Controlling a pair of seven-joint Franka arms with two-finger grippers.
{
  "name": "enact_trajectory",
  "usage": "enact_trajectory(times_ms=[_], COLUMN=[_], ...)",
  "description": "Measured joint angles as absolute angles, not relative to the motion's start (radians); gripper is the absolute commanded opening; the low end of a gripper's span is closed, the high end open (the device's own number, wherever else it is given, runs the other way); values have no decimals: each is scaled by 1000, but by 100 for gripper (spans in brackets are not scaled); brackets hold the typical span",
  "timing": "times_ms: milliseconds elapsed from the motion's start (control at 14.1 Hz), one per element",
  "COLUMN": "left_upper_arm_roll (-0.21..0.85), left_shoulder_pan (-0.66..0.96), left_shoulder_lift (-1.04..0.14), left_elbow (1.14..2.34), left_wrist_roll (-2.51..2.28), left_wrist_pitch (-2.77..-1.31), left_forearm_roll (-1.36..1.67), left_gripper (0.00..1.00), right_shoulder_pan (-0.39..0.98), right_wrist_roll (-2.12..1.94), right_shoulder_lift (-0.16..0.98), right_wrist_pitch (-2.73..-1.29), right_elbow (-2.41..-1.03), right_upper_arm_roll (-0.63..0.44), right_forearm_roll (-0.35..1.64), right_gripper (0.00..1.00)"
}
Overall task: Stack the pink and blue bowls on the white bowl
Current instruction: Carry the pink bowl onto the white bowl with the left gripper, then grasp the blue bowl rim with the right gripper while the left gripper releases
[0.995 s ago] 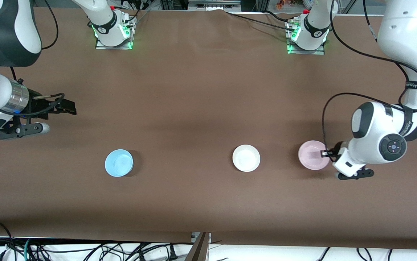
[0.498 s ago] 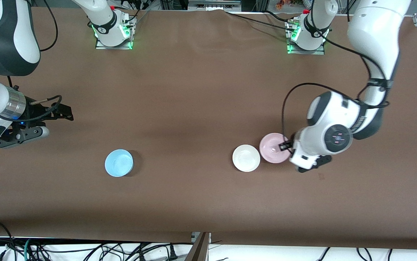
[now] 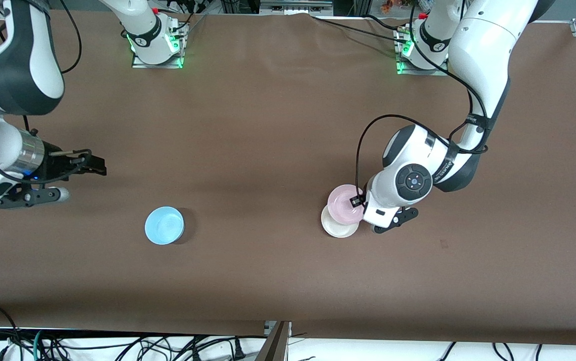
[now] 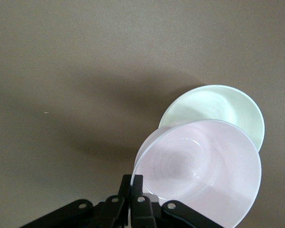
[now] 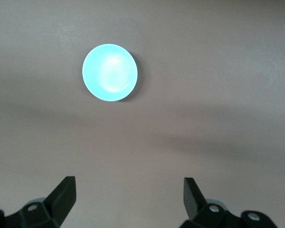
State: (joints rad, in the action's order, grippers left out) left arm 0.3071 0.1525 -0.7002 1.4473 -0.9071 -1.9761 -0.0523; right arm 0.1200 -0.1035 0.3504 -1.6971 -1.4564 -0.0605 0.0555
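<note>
My left gripper (image 3: pixel 357 201) is shut on the rim of the pale pink bowl (image 3: pixel 345 205) and holds it over the white bowl (image 3: pixel 337 228), hiding most of it. In the left wrist view both fingers (image 4: pixel 137 183) pinch the pink bowl (image 4: pixel 199 166), which overlaps the white bowl (image 4: pixel 228 107) below it. The light blue bowl (image 3: pixel 164 225) sits alone on the table toward the right arm's end. My right gripper (image 3: pixel 98 167) hangs open over bare table near that end, with nothing between its fingers; the blue bowl (image 5: pixel 109 72) shows ahead of it in the right wrist view.
The brown table (image 3: pixel 267 125) carries both arm bases (image 3: pixel 155 42) along the edge farthest from the front camera. Cables hang below the edge nearest that camera. Only the white and blue bowls lie on the surface.
My left arm has carried the pink bowl from the left arm's end of the table to a spot over the white bowl. The right arm has barely shifted.
</note>
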Motion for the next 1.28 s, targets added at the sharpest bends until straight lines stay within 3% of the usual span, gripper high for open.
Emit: enact_trajectory(times_ms=[853, 1280], left_upper_arm_roll=[303, 303], left_shoulder_pan=[153, 169], left_shoulder_lift=[-764, -793], left_elbow=[1377, 1365], left_wrist_roll=[-1048, -1049], left_wrist_pitch=[-2056, -2075], left_forearm_roll=[6, 6], left_gripper=[0, 0], right_shoulder_pan=[133, 137], right_wrist_roll=[-97, -92], right_shoulder_lift=[715, 759], right_wrist_pitch=[-2136, -2187], right_elbow=[-1479, -1479], right_upper_arm_roll=[-56, -52], right_forearm_roll=[80, 95], right_gripper=[94, 74])
